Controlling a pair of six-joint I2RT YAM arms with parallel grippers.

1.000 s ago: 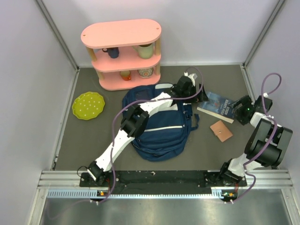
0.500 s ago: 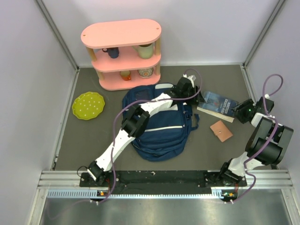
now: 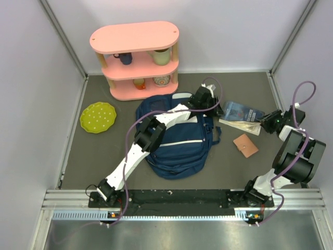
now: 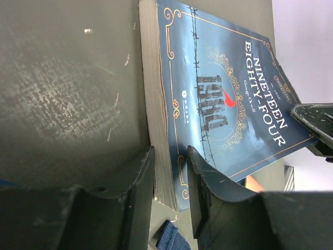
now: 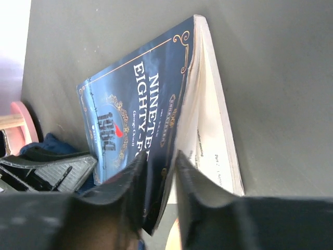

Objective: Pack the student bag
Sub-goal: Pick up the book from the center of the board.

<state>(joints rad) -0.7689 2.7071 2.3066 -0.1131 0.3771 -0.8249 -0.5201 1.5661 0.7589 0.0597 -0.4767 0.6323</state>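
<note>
As both arms pinch in, book (image 3: pixel 240 112): just right of the bag (image 3: pixel 177 140), with its cover peeling up on the side away from the bag. A second ago it lay shut and flat.
Left end effector (image 4: pixel 169 156): wide a second ago, now narrow and clamped on the book's corner nearest the bag, one finger on the page edge, the other on the cover.
Right end effector (image 5: pixel 158 161): it too has narrowed from wide. It pinches the book's side farthest from the bag, and looks to have the front cover only, pages gaping beneath.
Bag: flat on the tabletop (image 3: pixel 104 156), shelf (image 3: pixel 135 57) just behind it, left arm reaching across it. Can't tell whether its opening is unzipped.
Meaning: the grab is made and the book looks ready to travel. Nothing seems packed yet, so I judge this an early step.
Watch: a cover-only hold on the right could let the book flop open when it lifts. The left hold looks the sounder one.
</note>
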